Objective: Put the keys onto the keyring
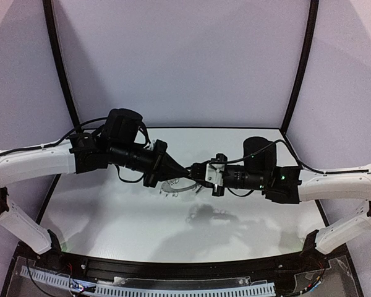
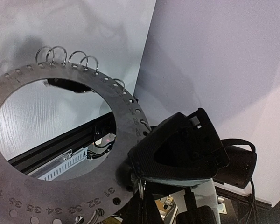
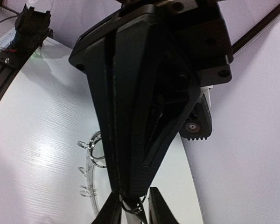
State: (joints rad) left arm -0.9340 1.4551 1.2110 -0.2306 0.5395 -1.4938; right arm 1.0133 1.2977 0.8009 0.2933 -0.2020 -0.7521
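left end effector (image 1: pixel 180 167): fingers pressed together into one black wedge, no gap along the seam in the right wrist view (image 3: pixel 126 189). It is only at a small wire loop at the keyring's rim.
keyring (image 1: pixel 173 187): up off the surface (image 1: pixel 111 210), hanging tilted just under the spot where the two end effectors meet, mid-surface. Its shadow falls on the white top, nearer the arm bases.
keyring, left wrist view (image 2: pixel 46 191): flat grey disc close to the lens, big round hole, small holes punched around the rim. Stamped numbers 31 to 36 read along the lower edge.
wire loops (image 2: pixel 65 55): silver, standing up along the top rim. More show edge-on beside the wedge in the right wrist view (image 3: pixel 94 144).
right end effector (image 1: pixel 199 172): tip to tip with the left one. In the left wrist view its black finger (image 2: pixel 137 168) sits against the disc's lower right rim.
right end effector state (image 3: pixel 133 212): fingers (image 3: pixel 111 212) a narrow gap apart, with one small wire loop (image 3: pixel 133 205) in the gap, right at the tip of the left wedge. Can't tell whether the pads actually bite on the loop or only flank it.
arms: both reach in from the sides, roughly level, wrists well above the surface.
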